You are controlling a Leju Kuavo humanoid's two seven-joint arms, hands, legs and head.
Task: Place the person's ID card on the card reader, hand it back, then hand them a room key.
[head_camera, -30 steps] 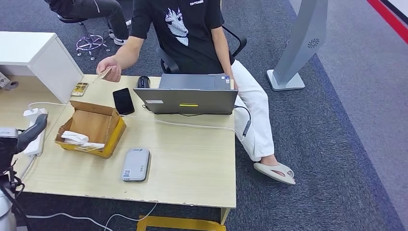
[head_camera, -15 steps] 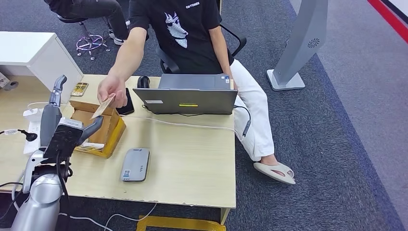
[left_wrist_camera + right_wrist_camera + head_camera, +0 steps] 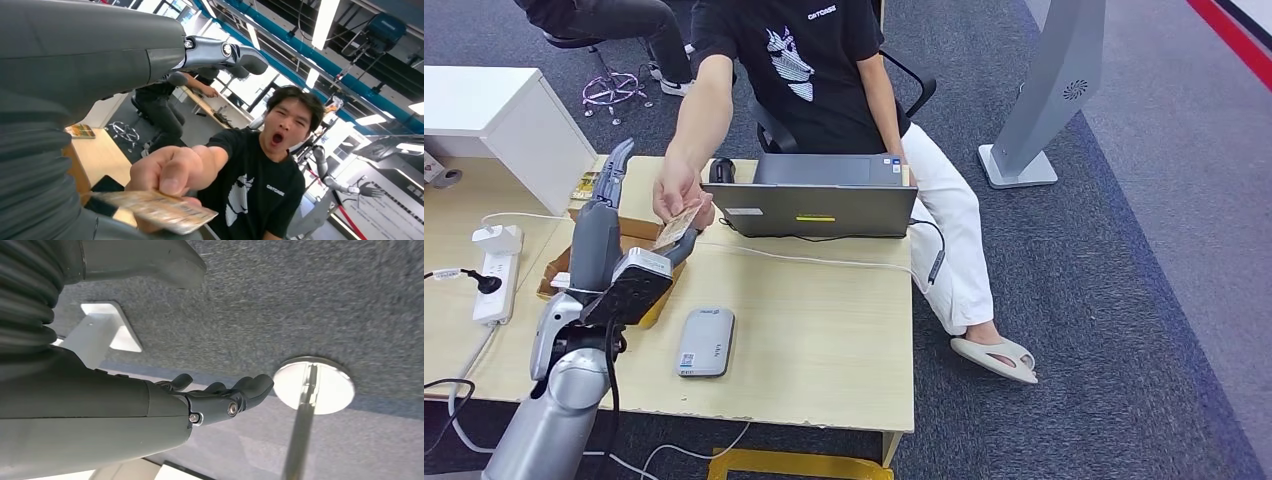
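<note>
Card is pinched in the person's hand, held out over the far right corner of the cardboard box, right at the left hand. In the head view the robot thumb sits just beside the card's lower edge; touching or not, cannot tell. The left wrist view shows the ID card flat-ish, tan with a printed pattern, one long edge toward the palm, the person's thumb on top. Left hand is spread, fingers straight and pointing away over the box, thumb apart, nothing gripped yet. Right hand hangs over carpet, fingers open and nearly straight, holding nothing I can see.

Risks, as I judge them: the card is thin and stiff, so if the thumb closes off-centre it may pivot or slide out. If the person lets go before the pinch is firm, it drops into the open box or onto the table. Closing too far in could catch the person's fingers. A grip covering most of the card would make laying it flat on the card reader awkward; the reader lies near the table's front edge, beside the box. Laptop and its cable sit further back, probably clear of the path.
</note>
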